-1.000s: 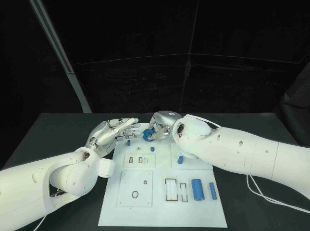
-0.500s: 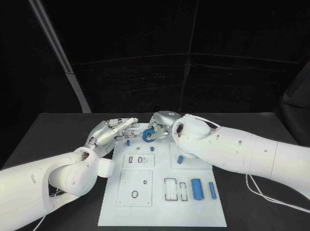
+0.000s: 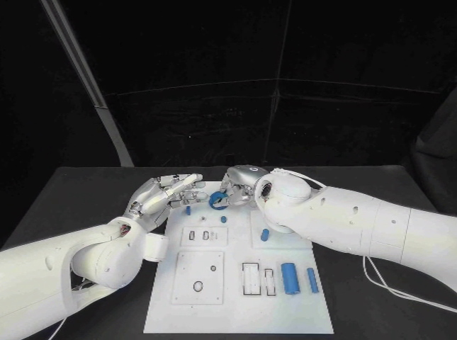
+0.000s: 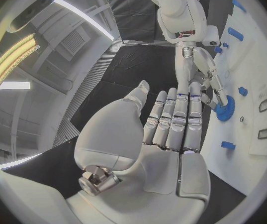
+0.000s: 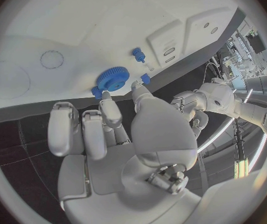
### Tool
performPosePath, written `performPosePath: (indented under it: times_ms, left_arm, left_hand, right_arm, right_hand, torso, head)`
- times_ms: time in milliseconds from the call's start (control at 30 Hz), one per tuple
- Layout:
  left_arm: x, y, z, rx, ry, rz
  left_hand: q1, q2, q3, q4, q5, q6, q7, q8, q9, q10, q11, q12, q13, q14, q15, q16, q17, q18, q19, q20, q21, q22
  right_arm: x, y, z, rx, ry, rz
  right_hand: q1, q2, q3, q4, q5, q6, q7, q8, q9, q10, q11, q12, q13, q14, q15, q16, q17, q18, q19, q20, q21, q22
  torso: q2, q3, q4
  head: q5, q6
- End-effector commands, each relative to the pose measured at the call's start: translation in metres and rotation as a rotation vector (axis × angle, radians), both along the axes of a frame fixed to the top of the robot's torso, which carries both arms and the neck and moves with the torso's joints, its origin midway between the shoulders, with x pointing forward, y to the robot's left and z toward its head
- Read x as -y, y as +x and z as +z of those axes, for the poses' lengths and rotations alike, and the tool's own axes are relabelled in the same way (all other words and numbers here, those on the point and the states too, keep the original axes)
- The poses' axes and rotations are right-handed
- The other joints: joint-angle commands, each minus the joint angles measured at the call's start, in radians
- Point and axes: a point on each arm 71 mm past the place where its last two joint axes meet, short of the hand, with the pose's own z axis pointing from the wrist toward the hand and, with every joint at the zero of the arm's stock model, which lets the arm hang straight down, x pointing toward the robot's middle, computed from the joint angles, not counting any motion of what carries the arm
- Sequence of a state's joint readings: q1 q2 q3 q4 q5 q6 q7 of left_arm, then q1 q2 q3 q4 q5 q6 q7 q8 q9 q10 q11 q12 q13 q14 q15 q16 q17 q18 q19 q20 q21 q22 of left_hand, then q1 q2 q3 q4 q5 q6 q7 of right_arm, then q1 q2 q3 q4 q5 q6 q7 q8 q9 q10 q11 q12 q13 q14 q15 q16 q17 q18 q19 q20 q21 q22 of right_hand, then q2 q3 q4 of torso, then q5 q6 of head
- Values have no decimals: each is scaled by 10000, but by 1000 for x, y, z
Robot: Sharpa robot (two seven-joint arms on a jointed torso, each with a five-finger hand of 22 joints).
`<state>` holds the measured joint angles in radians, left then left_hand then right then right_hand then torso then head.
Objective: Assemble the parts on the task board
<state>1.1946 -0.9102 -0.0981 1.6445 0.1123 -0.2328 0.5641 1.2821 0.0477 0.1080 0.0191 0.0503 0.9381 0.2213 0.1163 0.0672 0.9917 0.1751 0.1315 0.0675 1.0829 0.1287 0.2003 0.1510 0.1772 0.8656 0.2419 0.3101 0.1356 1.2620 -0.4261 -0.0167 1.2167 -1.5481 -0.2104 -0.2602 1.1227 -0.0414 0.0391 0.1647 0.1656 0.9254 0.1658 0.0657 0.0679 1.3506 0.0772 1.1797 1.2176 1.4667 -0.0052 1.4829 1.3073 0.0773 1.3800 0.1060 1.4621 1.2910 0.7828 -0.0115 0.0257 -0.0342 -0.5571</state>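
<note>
Blue gear (image 3: 219,199) is sitting at far end of task board (image 3: 177,312), between the two hands. Small blue pegs (image 3: 224,219) are lying just near of it; two blue cylinders (image 3: 290,278) are resting at near right. Right hand (image 3: 241,185) is touching the gear rim with its fingertips (image 5: 106,94), fingers narrowly spread. Left hand (image 3: 167,194) is hovering just left of it, fingers straight together, holding nothing.

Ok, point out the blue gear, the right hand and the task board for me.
blue gear (image 5: 113,78): right wrist view, on its toothed face.
right hand (image 5: 111,134): right wrist view, on the palm below its fingers.
task board (image 3: 223,301): head view, on a bare white patch near its front.
</note>
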Motion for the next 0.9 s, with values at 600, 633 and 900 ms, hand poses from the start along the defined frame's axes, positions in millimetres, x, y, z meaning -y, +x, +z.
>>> performPosePath:
  times_ms: [600,633,900]
  left_arm:
    - [0,0,1,19,-52,-105]
    - [0,0,1,19,-50,-99]
    - [-5,0,1,33,-13,11]
  left_hand:
    - [104,-3,-12,-64,7,70,17,-48,-8,54,-7,-56,-14,-53,11,-37,10,64,-37,14,-49,-13]
    - [104,-3,-12,-64,7,70,17,-48,-8,54,-7,-56,-14,-53,11,-37,10,64,-37,14,-49,-13]
    - [105,-3,-12,-73,7,68,20,-55,-10,54,-6,-64,-16,-57,12,-49,11,64,-38,15,-54,-19]
  right_arm:
    - [11,-1,3,141,480,1]
    - [14,-2,5,298,706,33]
    - [61,-14,19,630,3239,697]
  right_hand:
    - [539,196,-598,-27,603,-220,35,-21,-6,154,38,236,200,699,113,70,970,-177,94,110,44,125]
    - [590,211,-615,-49,655,-216,34,-20,-5,165,36,255,217,700,111,73,976,-178,98,109,48,132]
    - [1615,410,-422,-629,607,-138,-5,4,6,4,-11,20,44,632,76,-81,712,-131,-60,83,-49,-78]
  torso:
    - [-4,4,7]
    - [-4,4,7]
    - [-37,-1,-51]
  head:
    - [4,-27]
    - [4,-27]
    - [21,26]
